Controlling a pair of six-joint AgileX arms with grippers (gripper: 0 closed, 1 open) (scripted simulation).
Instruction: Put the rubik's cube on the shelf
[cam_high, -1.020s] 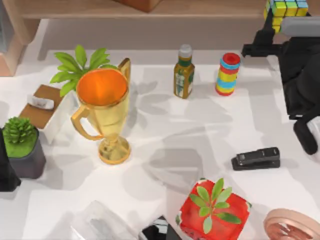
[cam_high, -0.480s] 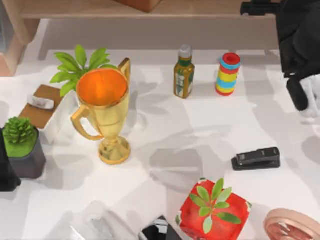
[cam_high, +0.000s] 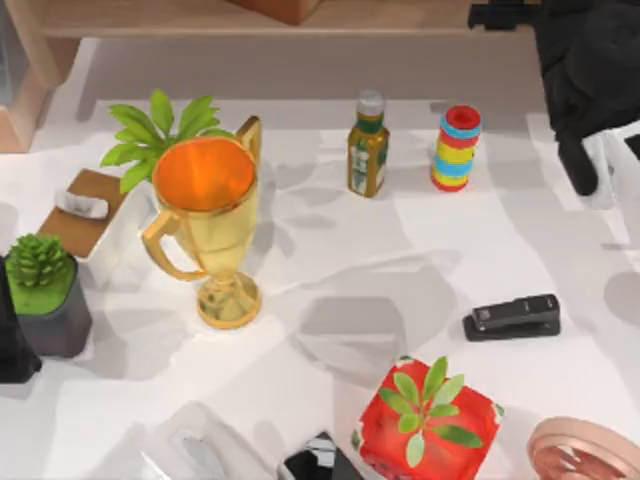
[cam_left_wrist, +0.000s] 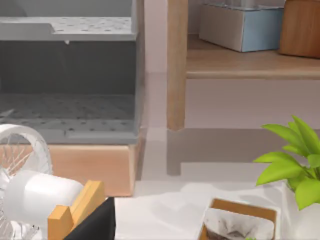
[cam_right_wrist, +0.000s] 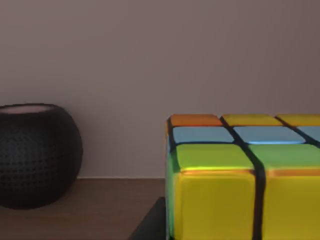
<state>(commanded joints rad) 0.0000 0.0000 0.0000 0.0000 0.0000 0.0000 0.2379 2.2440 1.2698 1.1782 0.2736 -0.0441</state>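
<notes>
The rubik's cube (cam_right_wrist: 235, 185) shows close up in the right wrist view, with yellow, green, blue and orange squares between dark lines. It is at the brown board of the shelf (cam_right_wrist: 90, 210); I cannot tell whether it touches the board. My right gripper (cam_high: 505, 15) reaches over the shelf (cam_high: 200, 20) at the top view's far right and is shut on the cube, which the arm hides from above. My left arm (cam_high: 12, 340) stays parked at the table's left edge.
A round black speaker (cam_right_wrist: 35, 155) sits on the shelf near the cube. On the table stand a gold trophy (cam_high: 210, 230), a bottle (cam_high: 368, 145), a striped cylinder (cam_high: 457, 148), a black stapler (cam_high: 512, 317), a red planter (cam_high: 428, 420) and potted plants (cam_high: 40, 290).
My right arm has pushed farther back over the shelf and a little left, carrying the cube out of sight in the top view. The table items have not moved.
</notes>
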